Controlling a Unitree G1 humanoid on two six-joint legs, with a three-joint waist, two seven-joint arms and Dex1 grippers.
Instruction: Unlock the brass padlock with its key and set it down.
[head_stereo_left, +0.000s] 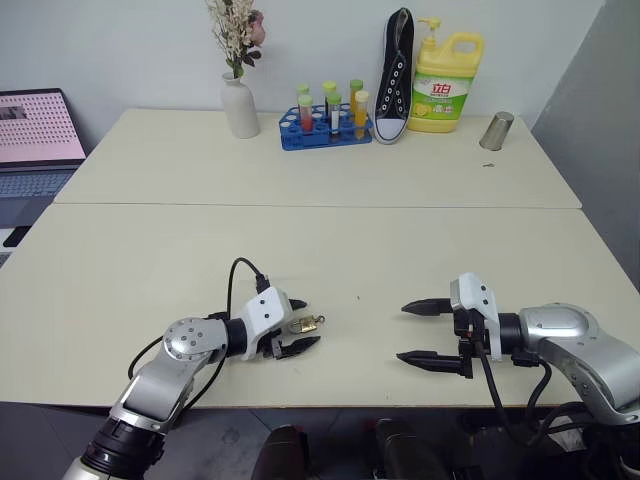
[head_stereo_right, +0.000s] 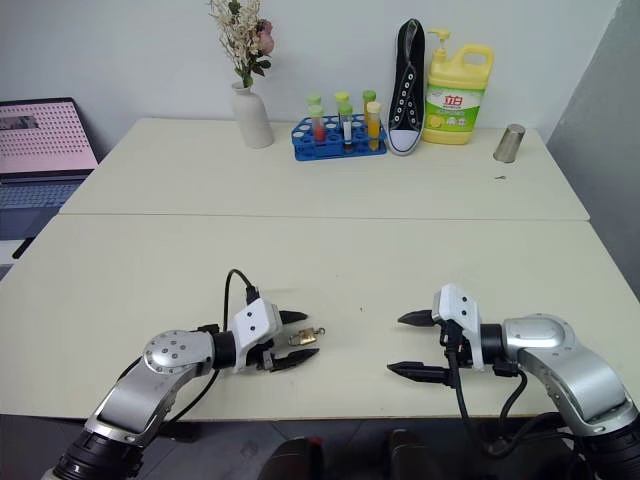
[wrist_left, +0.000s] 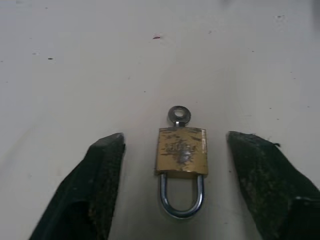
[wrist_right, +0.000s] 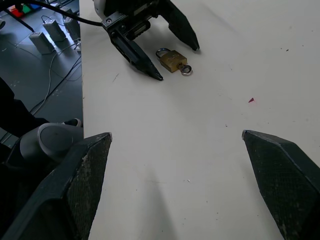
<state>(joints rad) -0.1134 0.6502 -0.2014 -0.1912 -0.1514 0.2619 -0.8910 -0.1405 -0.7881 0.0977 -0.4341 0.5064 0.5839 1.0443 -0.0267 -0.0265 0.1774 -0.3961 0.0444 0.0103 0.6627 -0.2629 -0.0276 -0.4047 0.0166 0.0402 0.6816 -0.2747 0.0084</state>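
— Where is the brass padlock (wrist_left: 181, 151) found?

— It is seen lying flat on the cream table (head_stereo_left: 320, 250), near the near edge and left of the middle. The silver shackle (wrist_left: 182, 196) is turned toward the left gripper (head_stereo_left: 297, 325), and the round head of a key (wrist_left: 178, 115) is seen sticking out of the opposite end of the body.

— Is the padlock gripped?

— No. The left gripper's black fingers (wrist_left: 95, 185) are spread on either side of it, with bare table seen between each finger and the brass body, so nothing is clamped.

— And the right gripper (head_stereo_left: 422, 332)?

— It is held over the table to the right, well apart from the padlock, pointed left toward it. Its two fingers (wrist_right: 280, 175) are parted wide and nothing is held between them.

— What else is set on the table?

— Along the far edge a white vase of dried flowers (head_stereo_left: 239, 100), a blue rack of test tubes (head_stereo_left: 325, 120), a black sneaker (head_stereo_left: 397, 75) stood on end, a yellow detergent bottle (head_stereo_left: 446, 82) and a metal cup (head_stereo_left: 496, 131) are placed. A laptop (head_stereo_left: 35, 140) is seen at far left.
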